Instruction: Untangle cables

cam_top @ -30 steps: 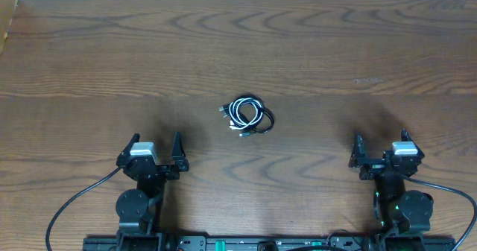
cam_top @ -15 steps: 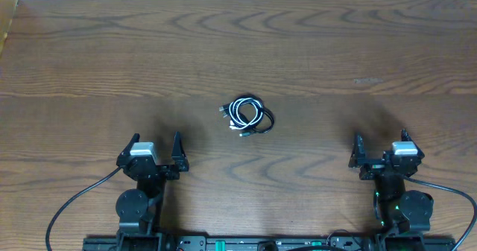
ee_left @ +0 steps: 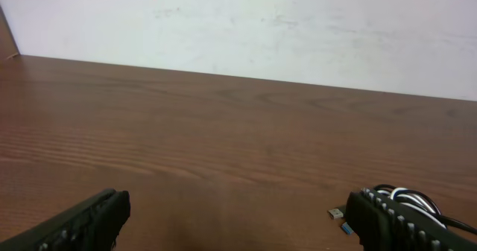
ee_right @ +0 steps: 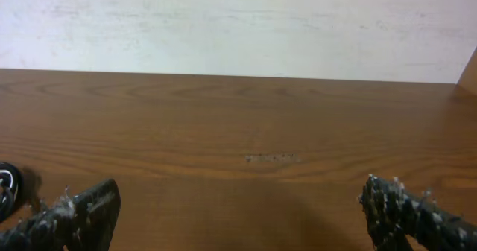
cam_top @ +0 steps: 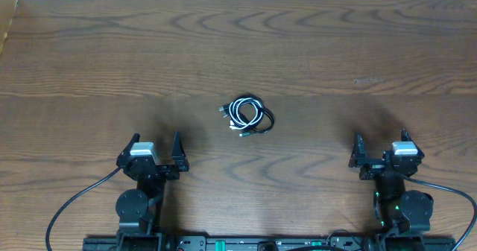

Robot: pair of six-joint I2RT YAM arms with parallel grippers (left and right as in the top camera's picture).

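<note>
Cables (cam_top: pixel 247 117) lie coiled together mid-table (cam_top: pixel 335 50), well apart from both arms. Left fingers (cam_top: pixel 177 144), between eight and nine o'clock, spread wide and empty; right fingers (cam_top: pixel 358 147), three o'clock, equally wide.

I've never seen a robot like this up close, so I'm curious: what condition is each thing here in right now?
cables: coiled together in one tangled bundle, lying on the wooden table, nothing touching them.
left gripper: open, empty, raised near the table's front edge, apart from the cables.
right gripper: open, empty, raised near the front edge, apart from the cables.
</note>
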